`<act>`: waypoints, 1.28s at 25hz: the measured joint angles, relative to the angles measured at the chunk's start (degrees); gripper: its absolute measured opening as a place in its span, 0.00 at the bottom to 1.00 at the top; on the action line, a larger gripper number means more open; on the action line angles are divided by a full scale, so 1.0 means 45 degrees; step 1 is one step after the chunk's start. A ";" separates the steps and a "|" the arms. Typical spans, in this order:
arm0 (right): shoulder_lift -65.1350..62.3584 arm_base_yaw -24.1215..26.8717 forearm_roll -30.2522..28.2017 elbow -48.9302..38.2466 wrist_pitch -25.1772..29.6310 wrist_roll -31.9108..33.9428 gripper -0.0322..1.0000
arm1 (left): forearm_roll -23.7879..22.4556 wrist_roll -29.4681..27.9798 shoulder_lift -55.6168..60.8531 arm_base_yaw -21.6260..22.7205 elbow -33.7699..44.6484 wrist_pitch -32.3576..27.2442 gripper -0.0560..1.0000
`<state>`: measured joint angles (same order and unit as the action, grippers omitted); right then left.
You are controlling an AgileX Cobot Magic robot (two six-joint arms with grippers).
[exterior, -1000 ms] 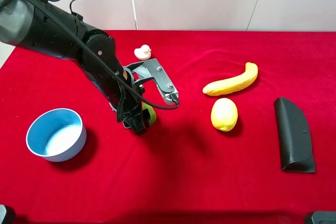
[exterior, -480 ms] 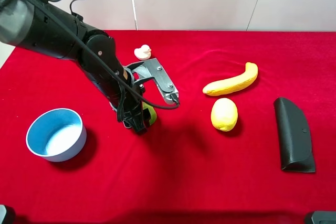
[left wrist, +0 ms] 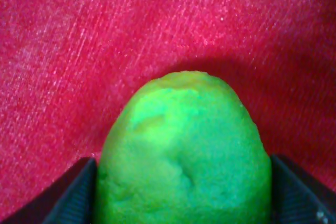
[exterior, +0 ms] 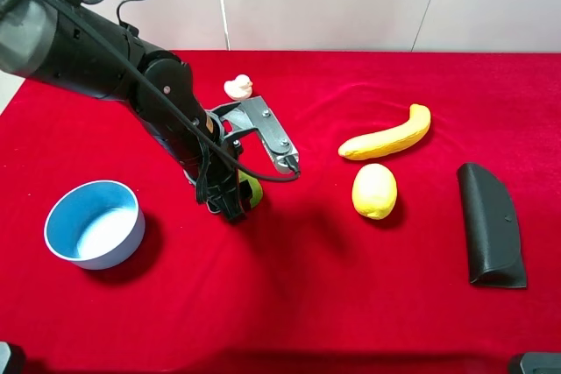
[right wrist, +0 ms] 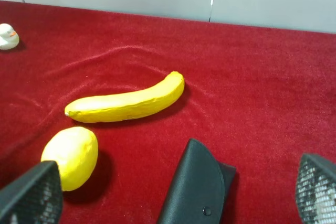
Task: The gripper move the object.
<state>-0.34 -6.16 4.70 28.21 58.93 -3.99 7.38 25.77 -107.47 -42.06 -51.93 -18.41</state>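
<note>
Lime (left wrist: 184, 156) sits pinched between the two dark fingers (left wrist: 73, 195) of the left gripper (exterior: 232, 203), each finger pressed against one flank of the fruit. In the left wrist view it looks egg-shaped, its long axis running along the fingers and its narrower end pointing out past their tips, over the red cloth (left wrist: 79, 51). From the high camera only a green sliver (exterior: 252, 188) shows beside the arm, so whether it touches the cloth is hard to tell. It lies between the blue bowl (exterior: 60, 216) and the lemon (exterior: 374, 190), nearer the camera than the white duck (exterior: 237, 87). The right gripper (right wrist: 173, 195) has its jaws spread wide and holds nothing.
</note>
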 joint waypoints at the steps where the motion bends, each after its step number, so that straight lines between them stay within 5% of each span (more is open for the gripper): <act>1: 0.0000 0.0000 0.0000 0.0000 0.0000 0.0000 0.70 | -0.0024 0.0000 -0.0098 -0.0003 0.0017 0.0011 0.68; 10: 0.0000 0.0000 0.0000 0.0000 0.0000 0.0000 0.70 | -0.0039 0.0000 -0.0211 -0.0015 0.0071 0.0037 0.97; 32: 0.0000 0.0000 0.0000 0.0000 0.0000 0.0000 0.70 | -0.0039 -0.0093 -0.0113 -0.0015 0.0081 0.0332 0.99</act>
<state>-0.34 -6.16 4.70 28.21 58.93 -3.99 7.21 25.35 -107.98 -42.13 -51.56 -16.91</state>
